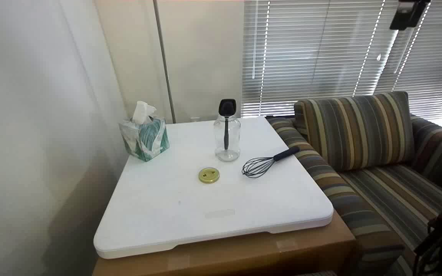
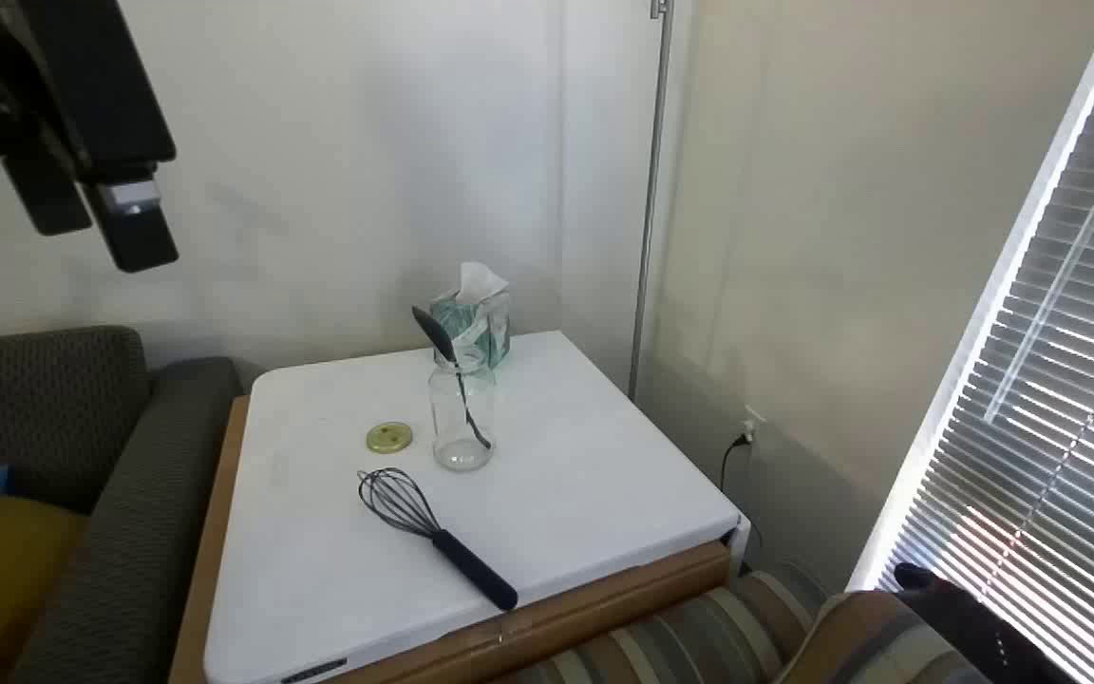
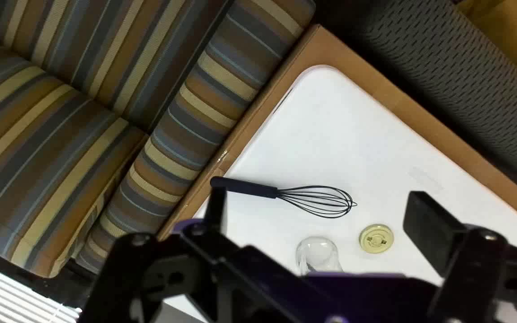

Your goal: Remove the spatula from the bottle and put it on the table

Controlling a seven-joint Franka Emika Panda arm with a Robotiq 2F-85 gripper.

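gripper [image 3: 322,222] was mostly black, fingers [image 2: 141,237] ending in plain rectangular blocks. in wrist view, linkages [image 3: 175,287] looked angular, knuckles [image 3: 485,258] rounded, with small screw heads [image 3: 490,237] catching light, dull metallic. central housing [image 3: 361,294] showed deep purple tint, brightest along edge; thin purple slivers [image 3: 186,225] also showed beside both fingers. in exterior view, one finger carried silvery-grey patch [image 2: 134,197], glinting at lower part; surface otherwise looked plain black. finer detail was lost in blur, shadow.
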